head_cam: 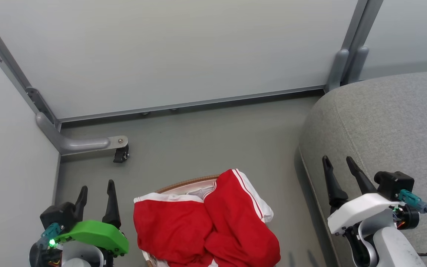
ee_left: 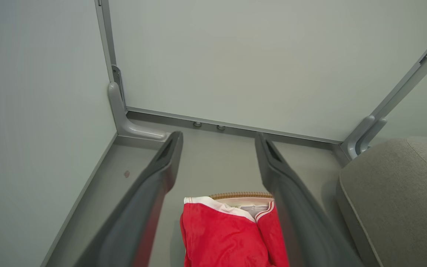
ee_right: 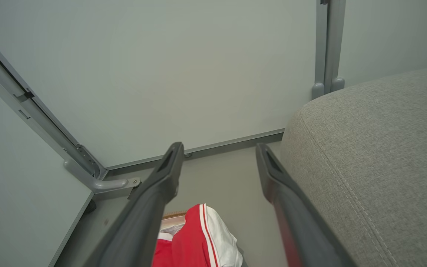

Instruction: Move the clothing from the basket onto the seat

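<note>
In the basket (head_cam: 189, 183), on the floor between the two arms, the clothing (head_cam: 206, 226) lies heaped, its red bulk spilling over the basket's right side toward the seat (head_cam: 384, 122). The left gripper (head_cam: 97, 184) hovers just left of the basket, jaws apart and empty. The right gripper (head_cam: 336, 158) hangs farther to the basket's right, over the seat's edge, jaws also apart and empty. The left arm looks nearer. The striped leg runs from the basket's far rim toward its near right.
</note>
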Controlling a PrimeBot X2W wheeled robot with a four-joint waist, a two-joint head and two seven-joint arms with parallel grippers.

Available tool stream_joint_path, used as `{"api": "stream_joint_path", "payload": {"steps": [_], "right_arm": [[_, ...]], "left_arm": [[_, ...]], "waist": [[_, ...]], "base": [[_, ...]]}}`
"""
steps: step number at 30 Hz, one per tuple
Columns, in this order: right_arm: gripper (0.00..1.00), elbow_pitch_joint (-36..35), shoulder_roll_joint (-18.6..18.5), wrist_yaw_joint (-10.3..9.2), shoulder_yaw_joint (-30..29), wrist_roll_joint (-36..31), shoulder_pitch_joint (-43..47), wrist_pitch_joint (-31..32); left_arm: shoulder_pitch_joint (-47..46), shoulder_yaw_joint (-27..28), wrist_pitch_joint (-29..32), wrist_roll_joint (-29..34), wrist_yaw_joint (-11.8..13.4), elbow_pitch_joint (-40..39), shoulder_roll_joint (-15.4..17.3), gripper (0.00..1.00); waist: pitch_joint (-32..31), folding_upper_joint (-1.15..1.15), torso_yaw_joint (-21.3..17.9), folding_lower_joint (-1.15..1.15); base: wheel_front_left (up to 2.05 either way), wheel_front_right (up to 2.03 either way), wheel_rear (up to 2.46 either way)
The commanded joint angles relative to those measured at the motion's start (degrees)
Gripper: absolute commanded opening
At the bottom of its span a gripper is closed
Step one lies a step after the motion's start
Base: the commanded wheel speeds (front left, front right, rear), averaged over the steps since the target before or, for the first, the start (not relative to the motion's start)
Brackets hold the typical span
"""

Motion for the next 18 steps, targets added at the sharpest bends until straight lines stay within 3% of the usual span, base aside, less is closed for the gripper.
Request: {"api": "stream_joint_path", "payload": {"steps": [1, 18], "right_arm": [[1.00, -0.04, -0.14, 0.02, 0.12, -1.67, 0.27, -0.56], [1.00, 1.23, 0.01, 0.02, 1.28, -9.98, -0.18, -2.68]], "left_arm": [[-0.09, -0.11, -0.56, 1.78, 0.26, 0.02, 0.10, 1.00], [0.70, -0.26, -2.63, 9.11, -0.42, 1.37, -1.31, 1.00]], "waist": [[-0.03, 0.00, -0.02, 0.00], [0.56, 0.00, -0.46, 0.00]], "base": [[0.00, 0.00, 0.00], [0.00, 0.00, 0.00]]}}
